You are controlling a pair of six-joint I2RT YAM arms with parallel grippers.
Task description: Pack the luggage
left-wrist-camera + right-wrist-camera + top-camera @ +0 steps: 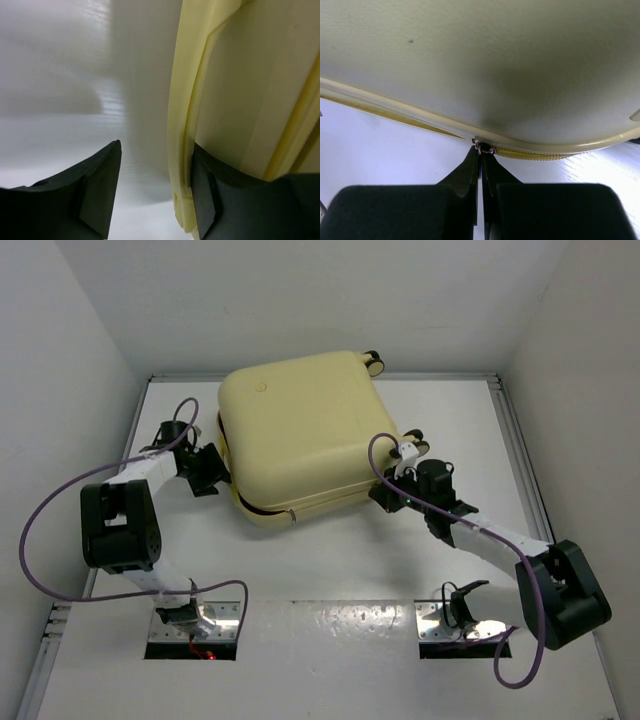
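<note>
The pale yellow luggage (pixel 300 435) lies flat with its lid down at the middle back of the table, black wheels at its far right. My left gripper (pixel 212 472) is open at its left edge; in the left wrist view the shell rim (pixel 182 150) stands between the jaws, against the right finger (pixel 202 200). My right gripper (pixel 385 495) is at the front right edge, shut on the zipper pull (pixel 484 148) where the closed zipper teeth (pixel 530 155) begin. The seam left of the pull gapes slightly. The lining is hidden.
White walls close in the table (pixel 330 640) on three sides. Purple cables (pixel 40 510) loop from both arms. The arm bases sit in cut-outs at the near edge (pixel 195 625).
</note>
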